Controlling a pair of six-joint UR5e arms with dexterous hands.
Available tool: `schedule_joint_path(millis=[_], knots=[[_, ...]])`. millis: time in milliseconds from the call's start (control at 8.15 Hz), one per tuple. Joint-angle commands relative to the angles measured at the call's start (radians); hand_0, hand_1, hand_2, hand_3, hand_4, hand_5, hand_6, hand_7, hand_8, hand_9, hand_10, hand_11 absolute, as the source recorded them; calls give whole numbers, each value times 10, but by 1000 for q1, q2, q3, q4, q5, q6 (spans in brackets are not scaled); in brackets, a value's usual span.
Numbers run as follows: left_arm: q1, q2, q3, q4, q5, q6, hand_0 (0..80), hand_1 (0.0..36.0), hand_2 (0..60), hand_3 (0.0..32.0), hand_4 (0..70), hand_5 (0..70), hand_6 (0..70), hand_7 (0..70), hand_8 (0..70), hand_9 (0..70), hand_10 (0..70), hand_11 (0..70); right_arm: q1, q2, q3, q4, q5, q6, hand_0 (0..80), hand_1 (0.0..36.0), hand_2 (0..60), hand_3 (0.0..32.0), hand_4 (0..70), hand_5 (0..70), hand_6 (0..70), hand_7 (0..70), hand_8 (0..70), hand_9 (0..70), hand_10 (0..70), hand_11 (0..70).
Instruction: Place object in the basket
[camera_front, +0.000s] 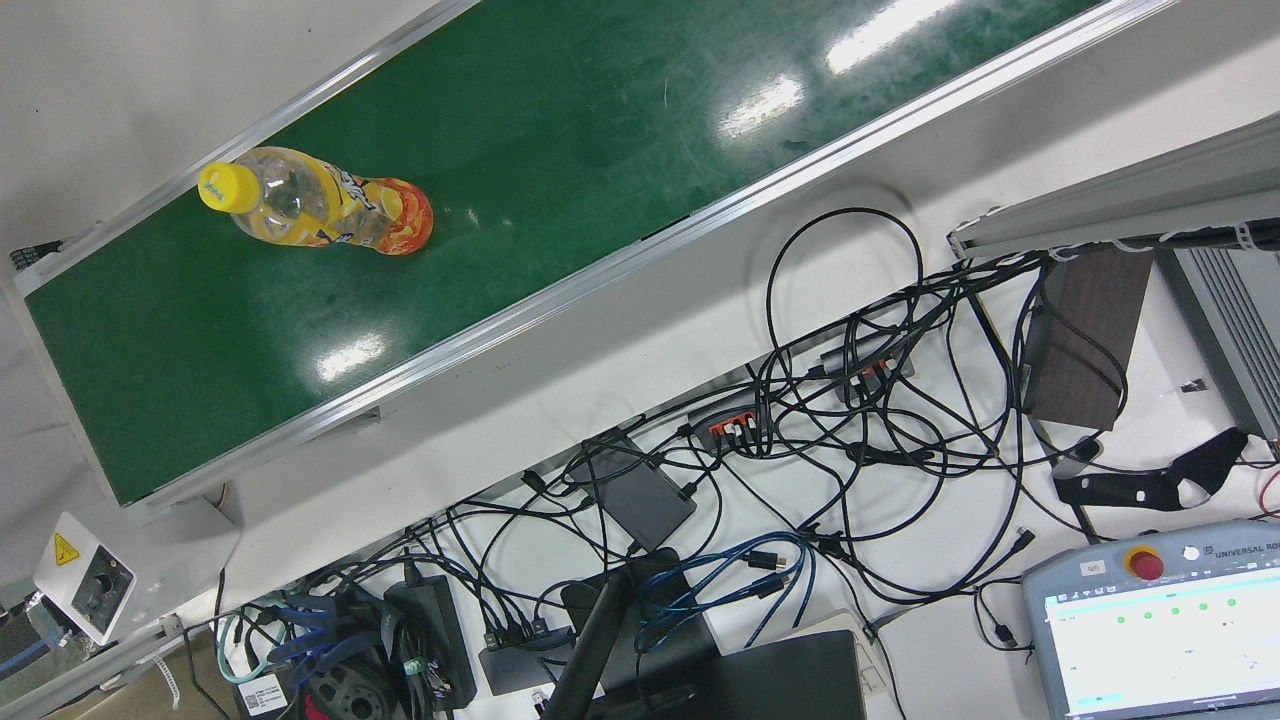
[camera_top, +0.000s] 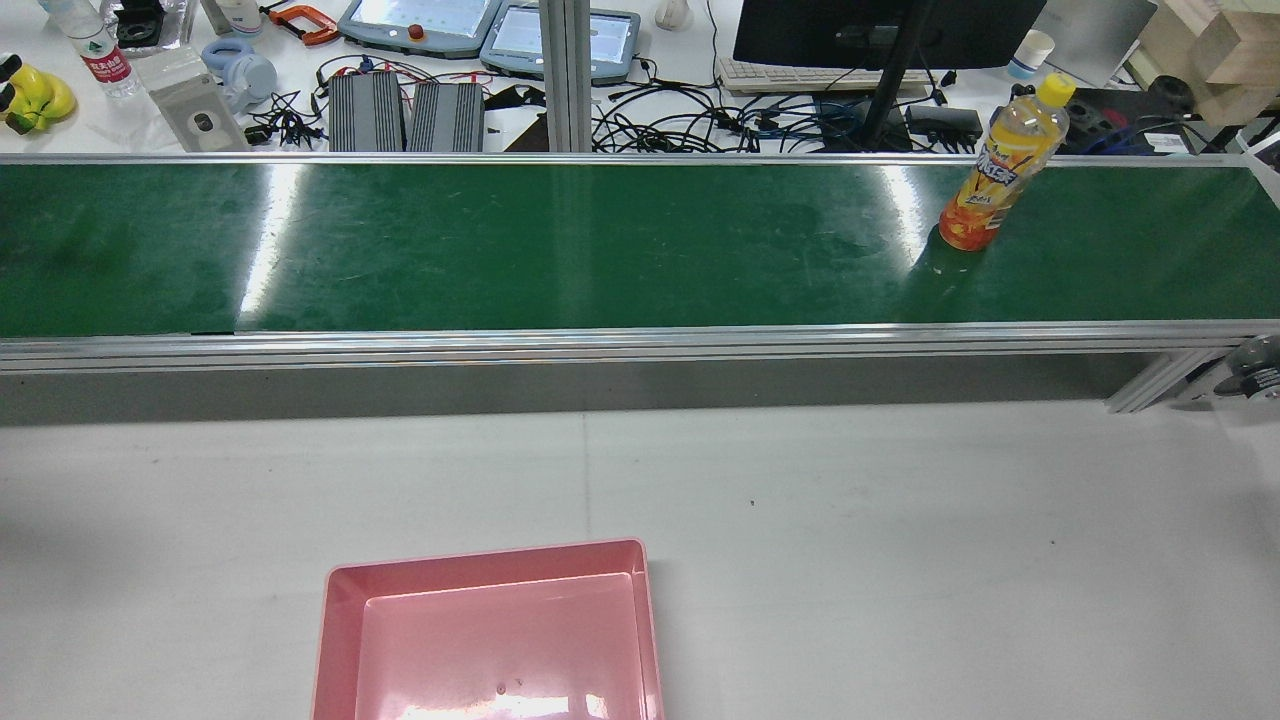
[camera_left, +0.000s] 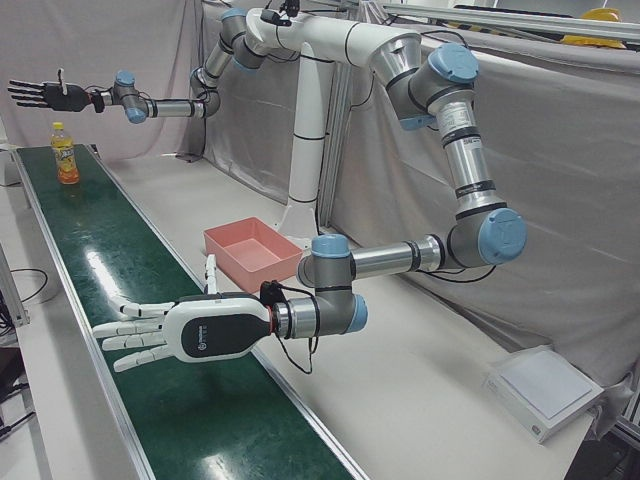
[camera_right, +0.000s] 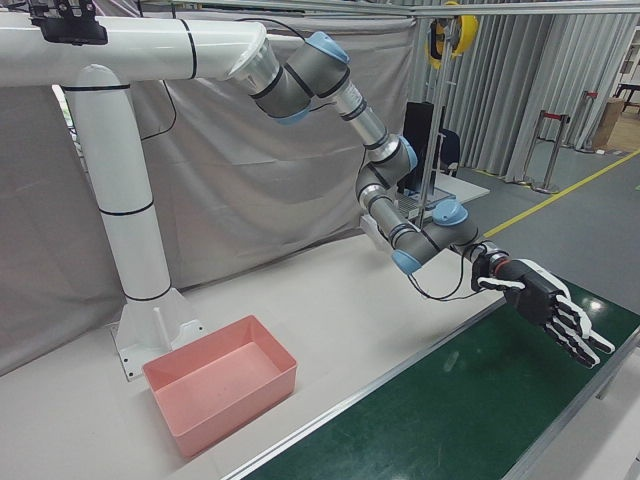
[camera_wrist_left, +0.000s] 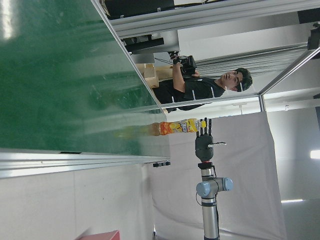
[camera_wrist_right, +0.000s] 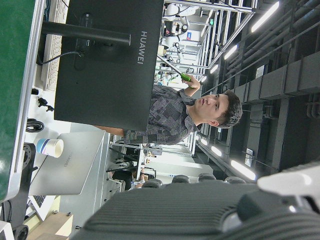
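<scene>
Front view: orange bottle upright on the green belt, near one end.

Rear view: same bottle toward the belt's right end, well apart from the pink basket on the white table.

Left-front view: left hand level over the belt, fingers spread, holding nothing. Right hand outstretched above the bottle, fingers fanned apart, not touching it.

Right-front view: left hand likewise splayed, arm reaching out over the belt.

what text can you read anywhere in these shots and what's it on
"HUAWEI": back of the black monitor.
"UNIVERSAL RO", cut off at the edge: teach pendant.
Orange drink bottle label: too blurred to read.
Yellow warning sign on the white control box: symbol only.
</scene>
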Motion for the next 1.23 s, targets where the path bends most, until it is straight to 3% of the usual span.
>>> schedule_joint_path(millis=[0, 245, 368, 491, 613, 736, 1104], knots=[[-4, 2, 36, -35, -1, -4, 498, 55, 0, 144, 0, 240, 0, 19, 28, 8, 0, 0, 1, 0, 0, 0, 0, 1, 0, 0, 0, 0, 0, 0, 0, 0, 0, 0, 0, 0], [-51, 3, 34, -47, -3, -5, 496, 55, 0, 98, 9, 222, 0, 24, 43, 37, 0, 0, 0, 0, 0, 0, 0, 1, 0, 0, 0, 0, 0, 0, 0, 0, 0, 0, 0, 0], [-68, 2, 30, -46, -3, -7, 493, 54, 0, 110, 4, 213, 0, 24, 46, 41, 0, 0, 0, 0, 1, 0, 0, 1, 0, 0, 0, 0, 0, 0, 0, 0, 0, 0, 0, 0], [-68, 0, 25, -46, -3, -7, 496, 59, 0, 66, 35, 240, 0, 31, 50, 48, 0, 0, 0, 0, 1, 0, 0, 1, 0, 0, 0, 0, 0, 0, 0, 0, 0, 0, 0, 0], [-76, 0, 17, -46, -3, -7, 498, 62, 0, 52, 49, 248, 0, 30, 52, 52, 0, 1, 1, 0, 1, 0, 0, 1, 0, 0, 0, 0, 0, 0, 0, 0, 0, 0, 0, 0], [-94, 2, 19, -46, -3, -7, 497, 56, 0, 58, 40, 241, 0, 31, 53, 50, 0, 0, 1, 0, 3, 0, 0, 1, 0, 0, 0, 0, 0, 0, 0, 0, 0, 0, 0, 0], [-119, 0, 16, -41, -1, -7, 497, 58, 0, 24, 68, 276, 0, 39, 62, 63, 0, 0, 1, 0, 3, -2, 0, 1, 0, 0, 0, 0, 0, 0, 0, 0, 0, 0, 0, 0]])
